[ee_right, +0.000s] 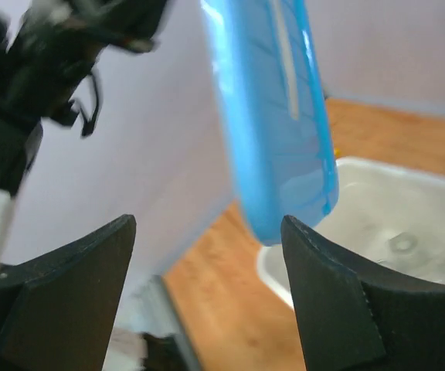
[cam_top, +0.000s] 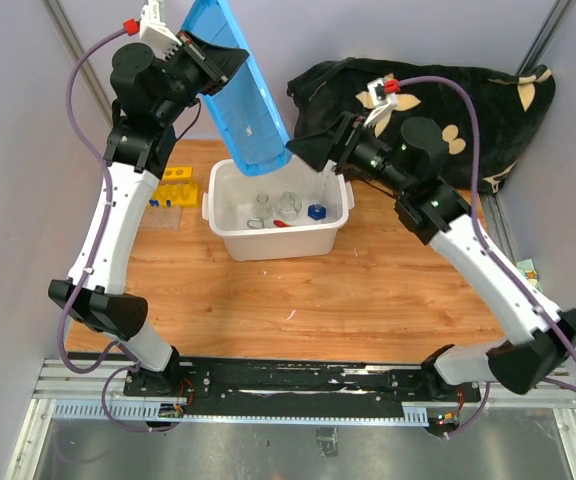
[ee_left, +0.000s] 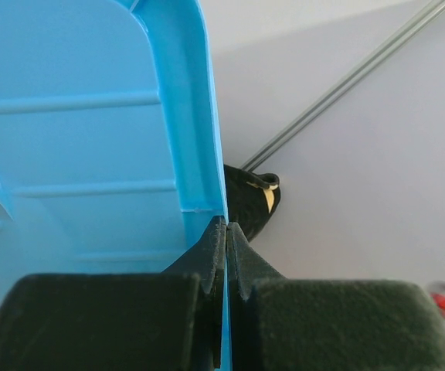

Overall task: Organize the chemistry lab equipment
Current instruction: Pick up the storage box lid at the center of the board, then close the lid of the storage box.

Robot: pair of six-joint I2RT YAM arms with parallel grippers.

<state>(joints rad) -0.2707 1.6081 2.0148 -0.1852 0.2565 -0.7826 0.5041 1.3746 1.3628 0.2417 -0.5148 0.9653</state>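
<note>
Above the white plastic bin [cam_top: 278, 240], left end effector [ee_left: 226, 232] clamps the ribbed blue lid [ee_left: 91, 139]; right end effector [ee_right: 208, 224] gapes.

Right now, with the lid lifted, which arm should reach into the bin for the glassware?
Right. The right gripper is open, empty and hovers high above the white bin, by the lower end of the lid. The left gripper is shut on the blue lid, holding it up.
</note>
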